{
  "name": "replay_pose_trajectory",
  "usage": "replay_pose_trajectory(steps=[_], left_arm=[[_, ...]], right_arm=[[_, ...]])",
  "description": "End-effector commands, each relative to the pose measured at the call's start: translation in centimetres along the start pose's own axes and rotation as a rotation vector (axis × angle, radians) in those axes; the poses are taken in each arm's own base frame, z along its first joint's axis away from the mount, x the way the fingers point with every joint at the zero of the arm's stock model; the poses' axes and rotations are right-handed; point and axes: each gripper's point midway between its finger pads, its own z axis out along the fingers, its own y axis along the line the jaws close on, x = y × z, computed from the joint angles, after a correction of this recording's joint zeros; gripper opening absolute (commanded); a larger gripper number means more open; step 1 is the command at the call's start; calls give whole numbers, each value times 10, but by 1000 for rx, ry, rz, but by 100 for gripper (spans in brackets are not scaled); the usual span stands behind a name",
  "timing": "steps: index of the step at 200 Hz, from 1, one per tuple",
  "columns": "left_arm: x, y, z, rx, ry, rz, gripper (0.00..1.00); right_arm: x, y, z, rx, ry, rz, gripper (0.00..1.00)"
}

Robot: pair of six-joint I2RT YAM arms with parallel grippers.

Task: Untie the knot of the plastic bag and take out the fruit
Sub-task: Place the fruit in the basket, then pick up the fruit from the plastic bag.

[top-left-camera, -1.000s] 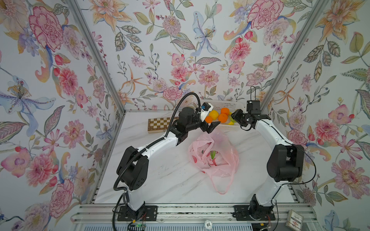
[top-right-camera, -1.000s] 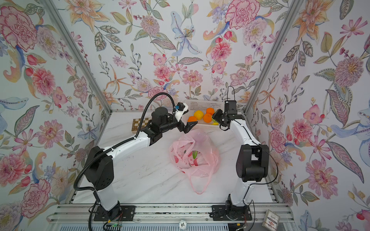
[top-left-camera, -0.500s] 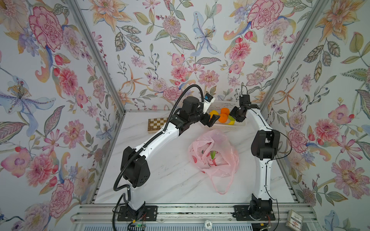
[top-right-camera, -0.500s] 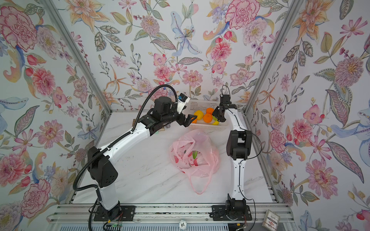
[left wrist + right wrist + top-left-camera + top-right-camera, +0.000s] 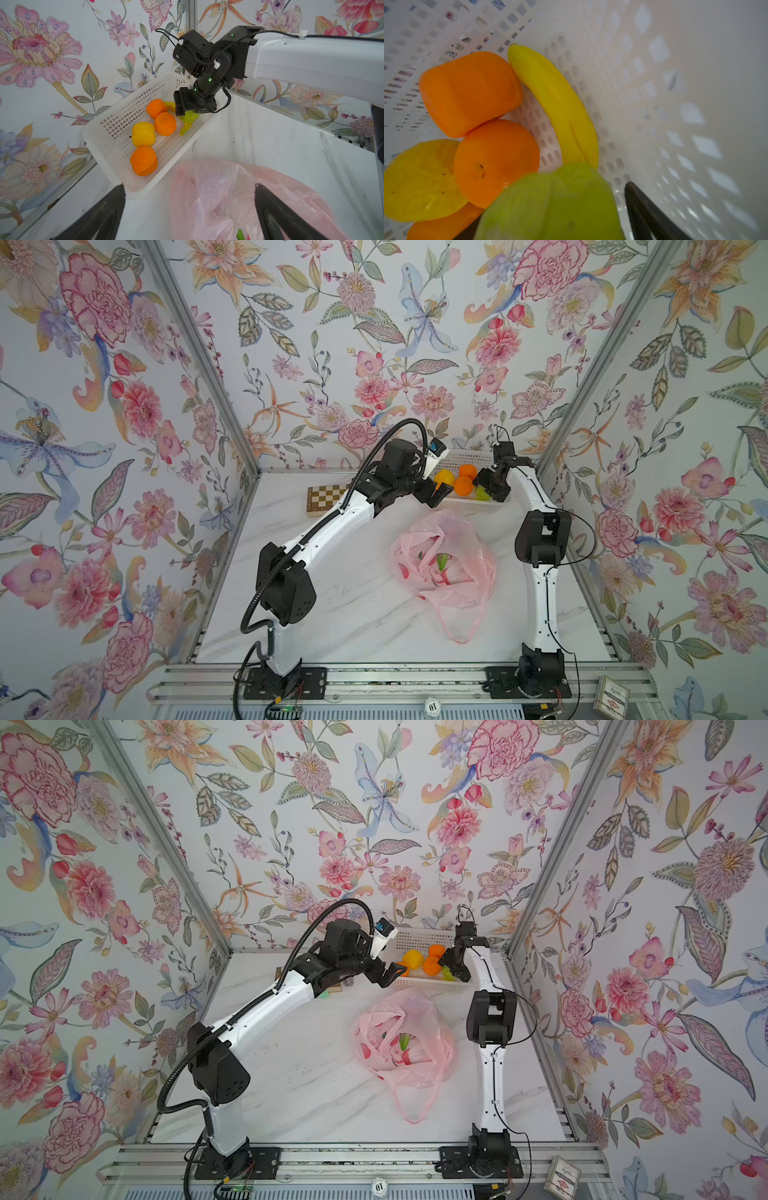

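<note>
1. Left wrist view: the white perforated basket (image 5: 124,112) holds three oranges (image 5: 165,123), a yellow round fruit (image 5: 143,134), a banana (image 5: 185,129) and a green fruit (image 5: 190,118).
2. Right fingers (image 5: 645,209) stand parted on either side of the green fruit, low in the basket. A sliver of basket shows between one finger and the fruit, so I judge it released, not gripped.
3. Left fingers (image 5: 276,214) are spread wide and empty, above the bag's 12 o'clock edge, near the basket.
4. The plastic bag (image 5: 457,572) lies slack just toward 3 o'clock of table centre, mouth gaping. One handle loop (image 5: 457,632) trails toward 6 o'clock. No knot is visible, so untying is judged done.
5. Remaining: a green-and-red item inside the bag (image 5: 441,563), kind unclear. At least one fruit is left to fetch.
6. The table (image 5: 353,614) is white and marble-patterned, with the basket at 12–1 o'clock and a chessboard (image 5: 326,499) at 11 o'clock. Floral wallpaper (image 5: 374,323) covers three walls.
</note>
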Motion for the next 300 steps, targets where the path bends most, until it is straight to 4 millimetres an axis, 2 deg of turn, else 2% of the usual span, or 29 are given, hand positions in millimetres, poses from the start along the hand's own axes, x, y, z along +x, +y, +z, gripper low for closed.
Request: replay_pose_trajectory(steps=[1, 28, 43, 65, 77, 111, 155, 190, 212, 228, 249, 281, 300], left_arm=[[-3, -10, -10, 53, 16, 76, 99], [-14, -17, -15, 77, -3, 79, 99], [-16, -19, -18, 70, -4, 82, 99], [-13, -29, -20, 60, 6, 83, 99], [-9, -39, -20, 64, 16, 82, 99], [6, -68, -21, 57, 30, 75, 92], [32, -96, -21, 0, 5, -64, 84], [48, -121, -16, -4, 12, -185, 80], [56, -134, -13, -11, 7, -224, 79], [64, -139, -11, -16, 19, -229, 79], [78, -144, -5, -11, 63, -244, 78], [81, -147, -4, -37, 58, -244, 78], [81, -153, -3, -33, 50, -244, 78]], right_arm=[[-15, -4, -51, 24, -60, 23, 85], [-29, -7, -95, 34, -129, 28, 94], [-34, -9, -122, 21, -155, 24, 95], [-35, -5, -165, -18, -185, -15, 96], [-28, -4, -187, -43, -188, -37, 96], [10, -6, -236, -110, -168, -129, 97], [97, -14, -268, -196, -101, -248, 97], [175, -42, -269, -208, -39, -264, 97], [220, -60, -260, -217, 20, -280, 99], [243, -73, -248, -182, 58, -312, 99], [255, -94, -229, -102, 82, -329, 99], [266, -104, -192, -40, 130, -351, 99], [265, -110, -175, 13, 134, -346, 90]])
